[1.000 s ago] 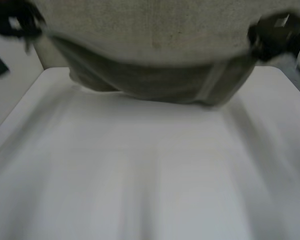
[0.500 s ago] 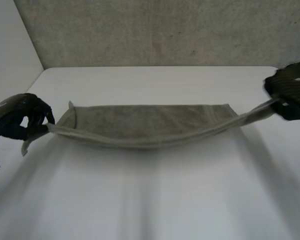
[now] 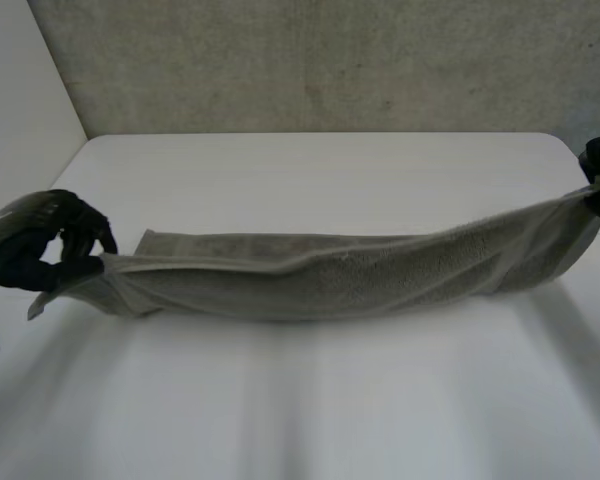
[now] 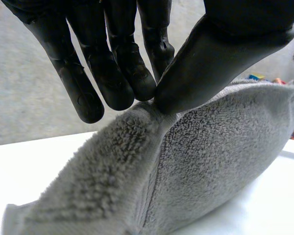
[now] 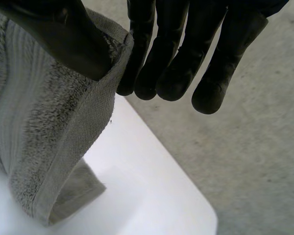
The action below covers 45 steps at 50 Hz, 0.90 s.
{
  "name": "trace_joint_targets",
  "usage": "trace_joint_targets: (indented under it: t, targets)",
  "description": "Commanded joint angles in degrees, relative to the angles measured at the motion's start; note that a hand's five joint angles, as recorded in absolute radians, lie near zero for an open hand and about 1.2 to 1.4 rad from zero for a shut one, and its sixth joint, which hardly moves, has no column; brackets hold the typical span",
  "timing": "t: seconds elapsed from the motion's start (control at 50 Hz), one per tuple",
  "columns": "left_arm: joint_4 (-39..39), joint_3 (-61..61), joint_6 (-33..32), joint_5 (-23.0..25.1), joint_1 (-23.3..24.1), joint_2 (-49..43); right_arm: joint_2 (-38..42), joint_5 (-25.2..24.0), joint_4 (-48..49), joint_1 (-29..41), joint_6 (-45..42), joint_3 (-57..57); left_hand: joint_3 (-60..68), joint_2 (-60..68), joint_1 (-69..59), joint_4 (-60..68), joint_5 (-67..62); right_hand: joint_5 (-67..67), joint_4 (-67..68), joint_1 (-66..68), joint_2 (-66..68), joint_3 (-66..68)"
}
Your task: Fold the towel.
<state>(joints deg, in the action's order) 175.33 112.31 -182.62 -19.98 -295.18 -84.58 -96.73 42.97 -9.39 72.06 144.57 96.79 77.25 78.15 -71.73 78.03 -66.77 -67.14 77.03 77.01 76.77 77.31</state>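
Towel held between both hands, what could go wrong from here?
1. The left hand and right hand each pinch just an end of the towel between thumb and fingers; a pull could slip it free.
2. The right end is raised while the rest sags onto the table, so the layers may bunch or land crooked.
3. The right hand seems near the table's edge; that end could drop off the side.

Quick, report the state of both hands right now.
Left hand: shut on the towel, pinching its end with thumb and fingers.
Right hand: shut on the towel's other end, likewise pinched.
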Motion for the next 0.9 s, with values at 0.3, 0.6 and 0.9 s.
trace_joint_targets:
  t: [0.3,0.6,0.9]
  targets:
    - [2.6,-27.8,-0.2,-20.3,19.2,-33.0,27.4,18.5,1.0,12.6,1.1,-15.7,2.8,1.9,-8.3,2.0,-3.2,-2.9,3.0,3.0,3.2,2.7]
    - [2.9,-39.4,-0.4,-28.8,27.0,-44.4,34.1,35.3,10.4,21.5,1.2,-17.0,2.8,1.9,-8.3,2.0,-3.2,-2.9,3.0,3.0,3.2,2.7]
    - [2.7,-45.3,-0.4,-34.8,28.4,-48.4,39.2,38.9,12.6,23.7,0.8,-20.3,-9.9,-10.8,4.4,-10.7,9.4,32.5,-32.4,-32.3,-32.1,-32.6]
